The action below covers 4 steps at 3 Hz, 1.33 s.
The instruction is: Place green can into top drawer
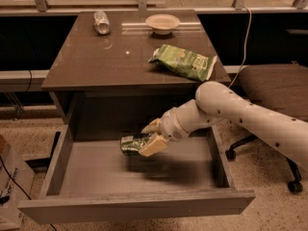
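The green can (131, 144) is small and dark green, lying on its side between my gripper's tan fingers (153, 146). My gripper (150, 137) is starting to open around it inside the open top drawer (139, 203), over the middle of the drawer floor, a little above it. The white arm reaches in from the right, under the brown desk top (106, 61). The drawer is pulled fully out towards the camera.
On the desk top lie a light green chip bag (184, 61), a silver can (101, 22) on its side at the back left and a pale bowl (162, 23) at the back. An office chair (269, 88) stands to the right.
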Tool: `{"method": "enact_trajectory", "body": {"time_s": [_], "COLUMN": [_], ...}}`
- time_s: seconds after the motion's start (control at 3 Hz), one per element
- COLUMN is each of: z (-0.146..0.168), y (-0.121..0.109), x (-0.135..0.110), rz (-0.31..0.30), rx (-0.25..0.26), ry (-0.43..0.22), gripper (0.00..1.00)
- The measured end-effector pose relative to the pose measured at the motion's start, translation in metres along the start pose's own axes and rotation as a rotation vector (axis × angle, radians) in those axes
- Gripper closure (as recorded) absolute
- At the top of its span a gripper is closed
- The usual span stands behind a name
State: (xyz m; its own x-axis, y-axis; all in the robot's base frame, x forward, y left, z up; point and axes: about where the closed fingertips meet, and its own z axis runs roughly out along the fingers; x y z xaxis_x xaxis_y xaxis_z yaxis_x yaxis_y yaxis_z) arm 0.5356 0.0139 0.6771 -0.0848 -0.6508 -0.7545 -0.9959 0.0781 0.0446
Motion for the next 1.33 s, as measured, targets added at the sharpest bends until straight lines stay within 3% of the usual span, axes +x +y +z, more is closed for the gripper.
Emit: {"method": "enact_trajectory", "body": {"time_s": [0.33,1.0,1.33], "z": [0.0044,0.0082,0.0098], "y": [0.0061,0.0090,0.0098], "x": [0.0344,0.0405,0.0401], "rz": [0.058,0.067,0.067], "rx": [0.016,0.013,0.009], "ry": [0.032,0.038,0.038], "gripper": [0.61,0.15,0.00]}}
